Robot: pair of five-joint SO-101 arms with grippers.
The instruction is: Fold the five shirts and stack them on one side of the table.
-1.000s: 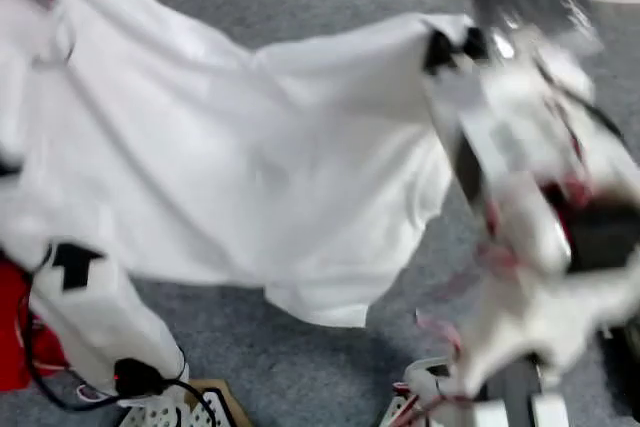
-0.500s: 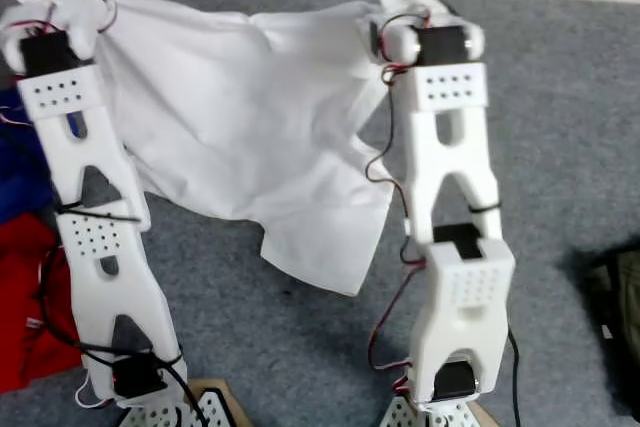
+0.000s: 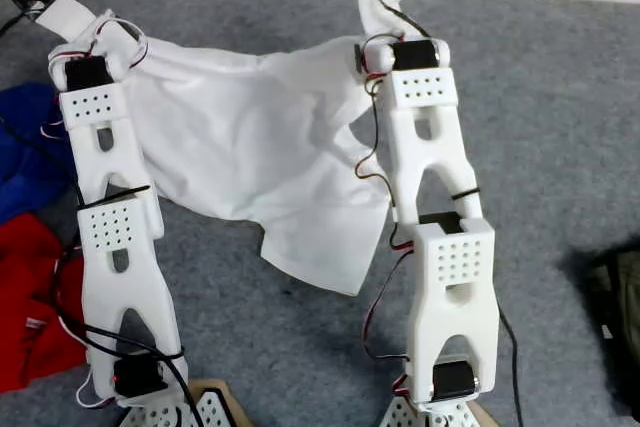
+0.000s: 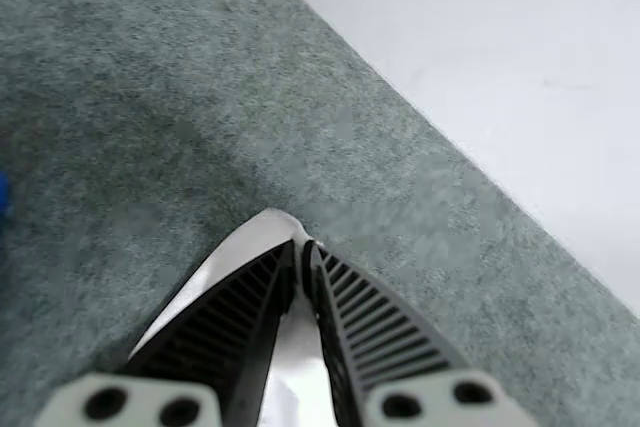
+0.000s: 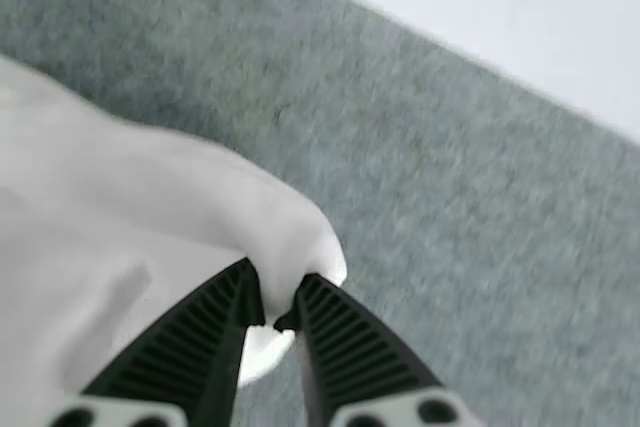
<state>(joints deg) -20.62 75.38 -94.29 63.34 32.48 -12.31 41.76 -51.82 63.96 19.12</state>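
Observation:
A white shirt lies spread and wrinkled on the grey table between my two arms, its lower hem trailing toward the near side. At the far left corner of the shirt, my left gripper is shut on a white fold. My right gripper is shut on a bunched white edge at the shirt's far right corner. In the high view the left gripper and the right gripper both sit low near the table's far edge.
A blue shirt and a red shirt lie crumpled at the left side. A dark object sits at the right edge. Bare grey table stretches to the right of the right arm.
Both arms have swung down from close under the camera to the far side, carrying the white shirt, which now lies lower and flatter on the table.

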